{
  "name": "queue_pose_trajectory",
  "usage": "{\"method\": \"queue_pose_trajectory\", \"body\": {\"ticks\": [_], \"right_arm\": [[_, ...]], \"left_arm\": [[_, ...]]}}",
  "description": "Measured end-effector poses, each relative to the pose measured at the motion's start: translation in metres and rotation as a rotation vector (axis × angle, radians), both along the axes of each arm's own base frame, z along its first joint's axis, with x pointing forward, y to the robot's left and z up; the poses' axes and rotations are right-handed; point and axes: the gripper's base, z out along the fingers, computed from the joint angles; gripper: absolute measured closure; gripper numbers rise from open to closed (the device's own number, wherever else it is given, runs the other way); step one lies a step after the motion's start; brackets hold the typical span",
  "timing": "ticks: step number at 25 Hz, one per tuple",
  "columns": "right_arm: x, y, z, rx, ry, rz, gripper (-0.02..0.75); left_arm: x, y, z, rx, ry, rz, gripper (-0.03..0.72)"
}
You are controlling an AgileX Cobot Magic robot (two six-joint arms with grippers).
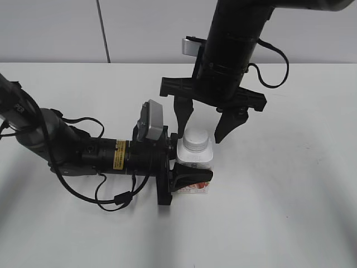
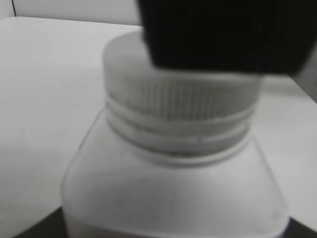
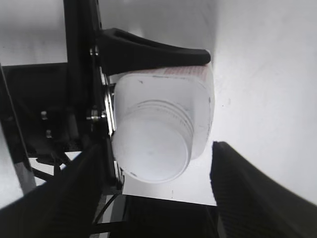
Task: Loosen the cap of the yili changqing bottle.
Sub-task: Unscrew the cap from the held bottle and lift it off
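The yili changqing bottle [image 1: 195, 164] stands upright on the white table, red label facing front. Its white cap [image 1: 197, 138] is on the neck. My left gripper [image 1: 182, 163] reaches in from the left and is shut on the bottle's body. My right gripper [image 1: 201, 129] hangs from above, open, with one finger on each side of the cap and a gap to it. The left wrist view shows the ribbed cap [image 2: 183, 94] and the bottle's shoulder [image 2: 173, 193] close up. The right wrist view shows the cap [image 3: 151, 151] between my open right fingers [image 3: 156, 171].
The white table [image 1: 279, 212] spreads all round the bottle. A grey wall runs along the far edge. The left arm and its loose cables [image 1: 100, 195] lie across the table's left half. A dark right finger [image 2: 223, 34] hangs over the cap in the left wrist view.
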Motion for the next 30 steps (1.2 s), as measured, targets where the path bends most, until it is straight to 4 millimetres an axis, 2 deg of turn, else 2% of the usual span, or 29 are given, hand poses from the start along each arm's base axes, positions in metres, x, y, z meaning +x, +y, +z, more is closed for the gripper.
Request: {"method": "queue_pose_trajectory", "body": {"ticks": [17,20,25,30], "right_arm": [[0.002,0.002,-0.012,-0.01,0.03,0.0,0.206],[0.002,0.002,-0.012,-0.01,0.03,0.001,0.232],[0.002,0.003,-0.012,-0.005,0.033,0.0,0.325],[0.002,0.003,-0.012,-0.004,0.032,0.001,0.337]], "left_arm": [[0.0,0.0,0.0,0.0,0.0,0.0,0.309],[0.0,0.0,0.0,0.0,0.0,0.0,0.309],[0.0,0.0,0.0,0.0,0.0,0.0,0.309],[0.0,0.0,0.0,0.0,0.0,0.001,0.309]]}}
